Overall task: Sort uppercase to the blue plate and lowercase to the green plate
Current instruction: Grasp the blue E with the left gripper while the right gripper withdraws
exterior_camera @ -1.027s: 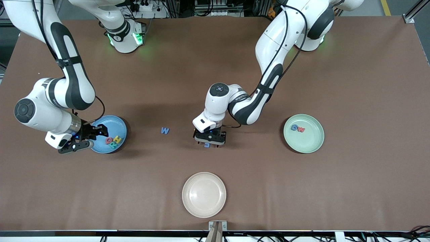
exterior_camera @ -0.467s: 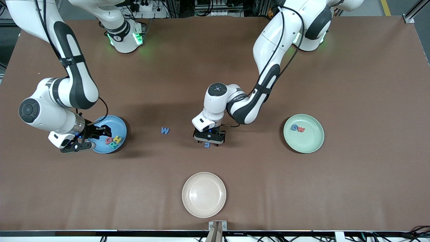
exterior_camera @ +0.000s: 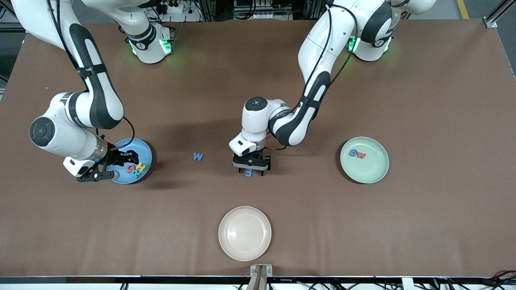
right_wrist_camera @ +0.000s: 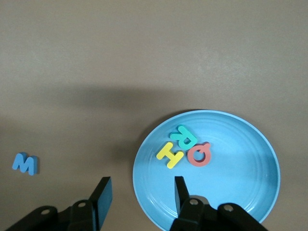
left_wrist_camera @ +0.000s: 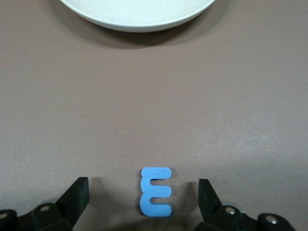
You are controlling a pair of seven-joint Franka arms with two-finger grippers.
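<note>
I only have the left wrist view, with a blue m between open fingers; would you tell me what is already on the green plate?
Observer: The green plate, toward the left arm's end of the table, holds a blue g and a red w.
Operator: Is any capital left on the table?
Observer: Yes, a blue W lies toward the right arm's end from the blue m under the left gripper.
Operator: Where is the right gripper?
Observer: The right gripper is open over the blue plate, which holds the red Q, yellow H and teal R.
</note>
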